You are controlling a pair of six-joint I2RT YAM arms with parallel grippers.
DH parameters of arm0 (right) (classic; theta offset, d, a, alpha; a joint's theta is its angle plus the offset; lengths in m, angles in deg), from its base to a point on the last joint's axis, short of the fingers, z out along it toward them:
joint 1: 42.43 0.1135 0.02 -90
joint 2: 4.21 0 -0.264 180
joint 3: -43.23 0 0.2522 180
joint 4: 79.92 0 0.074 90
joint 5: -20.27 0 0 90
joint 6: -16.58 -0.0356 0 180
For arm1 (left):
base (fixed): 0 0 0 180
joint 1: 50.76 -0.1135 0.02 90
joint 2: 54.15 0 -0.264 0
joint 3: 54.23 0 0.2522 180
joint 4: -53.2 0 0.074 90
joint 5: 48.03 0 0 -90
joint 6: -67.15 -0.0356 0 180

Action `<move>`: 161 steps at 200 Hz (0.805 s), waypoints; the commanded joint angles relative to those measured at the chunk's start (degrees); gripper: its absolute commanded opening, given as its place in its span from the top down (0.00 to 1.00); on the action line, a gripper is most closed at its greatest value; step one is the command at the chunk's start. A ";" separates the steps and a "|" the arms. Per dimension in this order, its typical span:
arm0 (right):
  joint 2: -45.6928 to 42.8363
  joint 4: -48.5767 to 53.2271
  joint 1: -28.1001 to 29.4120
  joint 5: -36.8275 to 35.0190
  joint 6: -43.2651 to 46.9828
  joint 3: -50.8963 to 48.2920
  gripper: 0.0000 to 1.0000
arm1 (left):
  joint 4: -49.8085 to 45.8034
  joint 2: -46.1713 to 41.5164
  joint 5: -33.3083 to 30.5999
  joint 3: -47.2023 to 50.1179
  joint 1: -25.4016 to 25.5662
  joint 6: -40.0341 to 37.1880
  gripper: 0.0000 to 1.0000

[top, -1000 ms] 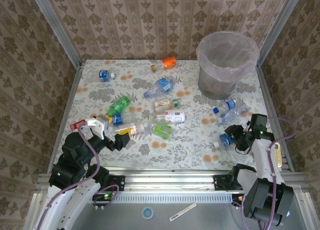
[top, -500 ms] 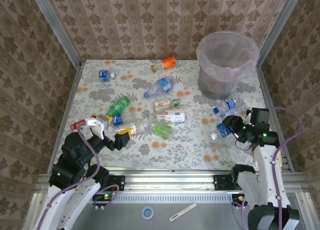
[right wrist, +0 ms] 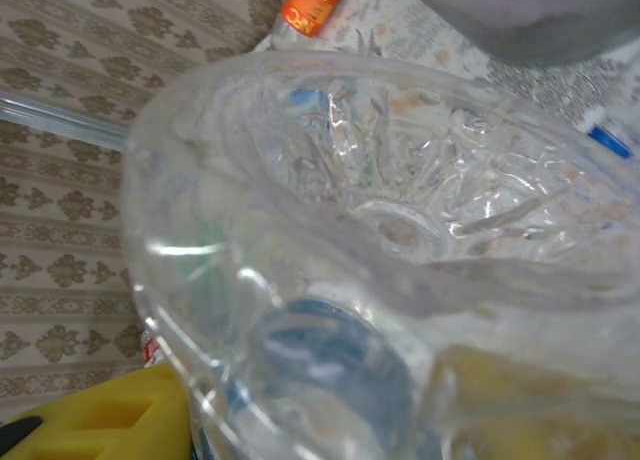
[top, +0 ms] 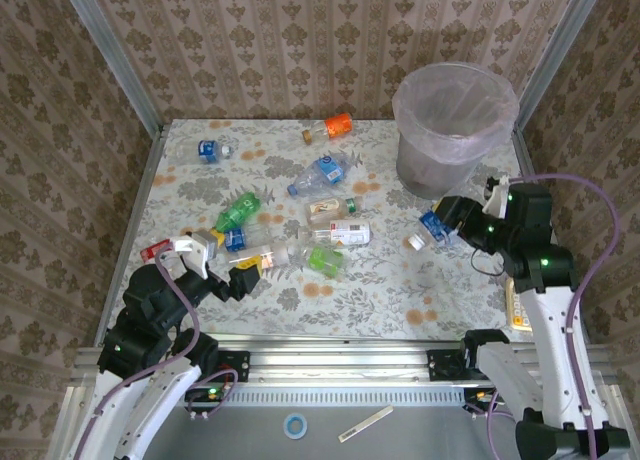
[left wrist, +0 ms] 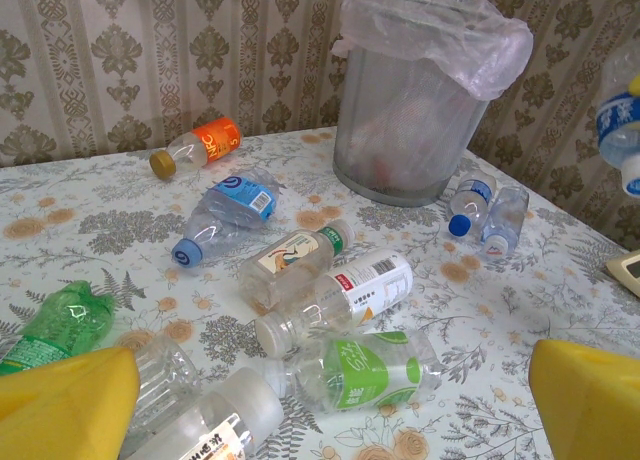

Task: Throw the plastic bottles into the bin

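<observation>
My right gripper (top: 447, 223) is shut on a clear plastic bottle (top: 428, 229) with a blue label and white cap, held in the air just in front of the bin (top: 440, 168). In the right wrist view the bottle (right wrist: 380, 230) sits between my yellow fingers (right wrist: 110, 420). It also hangs at the left wrist view's right edge (left wrist: 620, 120). The grey bin (left wrist: 400, 130) has a pinkish bag liner. Several bottles lie on the table: orange-labelled (top: 335, 126), blue-labelled (top: 320, 173), green (top: 237, 211), green-labelled (left wrist: 370, 370). My left gripper (top: 222, 263) is open and low at the near left, facing them.
Two small bottles, one blue-capped and one white-capped, lie by the bin's foot. A pale flat device (top: 520, 305) sits at the table's right edge. Wallpapered walls and metal rails enclose the table. A tape roll (top: 295, 425) lies below the front rail.
The right arm has lifted the blue-labelled bottle off the near right of the table and carried it up and back toward the bin. The left arm has not moved.
</observation>
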 commanded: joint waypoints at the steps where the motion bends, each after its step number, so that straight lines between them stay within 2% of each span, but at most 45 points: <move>1: 5.35 -3.68 0.30 1.71 1.77 7.64 0.67 | 1.71 0.26 0.24 -0.20 0.05 -0.07 0.00; 40: 19.60 -4.18 -1.36 -1.58 5.08 27.13 0.65 | 1.62 0.34 -0.19 -0.20 0.03 -0.15 0.00; 64: 36.23 -5.61 -7.01 0.00 2.92 45.88 0.43 | 1.70 1.14 0.33 -0.12 0.05 0.11 0.00; 80: 48.74 2.87 -9.22 0.04 2.41 61.69 0.23 | 1.52 2.27 1.09 -0.37 0.12 0.26 0.00; 91: 53.43 6.38 -9.79 1.06 2.25 68.55 0.14 | 1.19 2.87 1.14 -0.55 0.25 0.39 0.00; 106: 53.47 6.75 -9.75 1.15 3.07 68.22 0.00 | 0.68 3.46 0.97 -0.68 0.45 0.12 0.00; 135: 45.23 4.24 -10.69 -0.38 5.82 58.54 0.00 | 0.21 3.53 0.43 -0.97 0.46 -0.33 0.00; 161: 39.05 8.08 -12.69 -0.82 7.17 53.17 0.00 | 0.12 3.18 0.24 -1.01 0.45 -0.24 0.00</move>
